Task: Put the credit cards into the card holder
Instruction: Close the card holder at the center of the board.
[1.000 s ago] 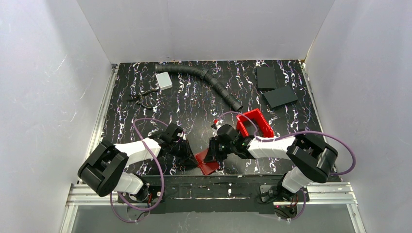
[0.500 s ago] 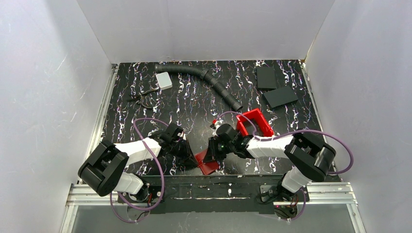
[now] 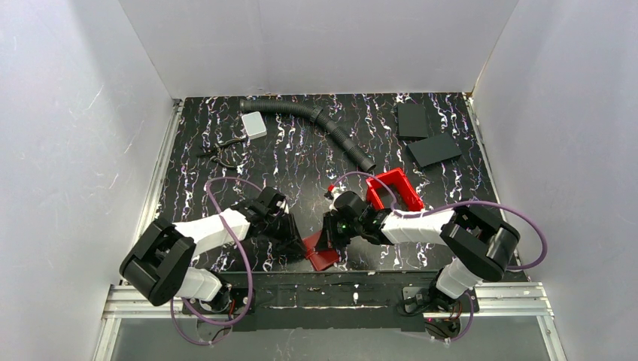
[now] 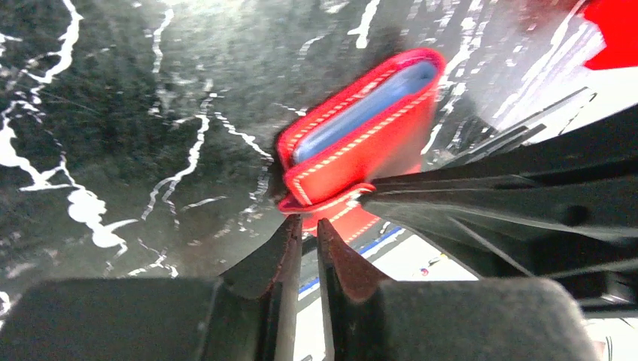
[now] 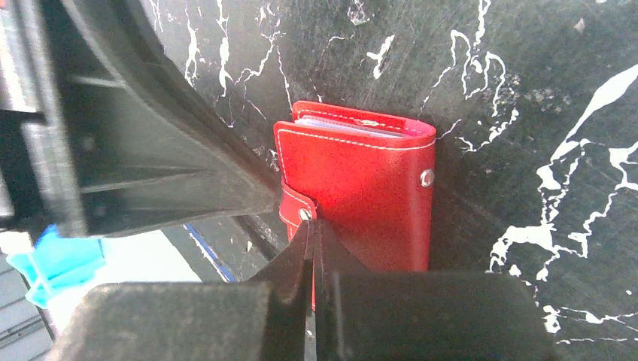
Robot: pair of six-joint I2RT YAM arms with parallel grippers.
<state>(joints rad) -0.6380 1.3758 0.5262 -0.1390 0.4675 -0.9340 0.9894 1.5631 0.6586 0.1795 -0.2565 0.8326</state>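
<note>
Both hands at holder, near table edge: left gripper opening at lower flap; right gripper pinched on clasp tab, likely closing. Blue card already inside.

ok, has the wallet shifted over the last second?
No. In the top view the wallet lies where it did, at the same gap below and left of the red bin.
</note>
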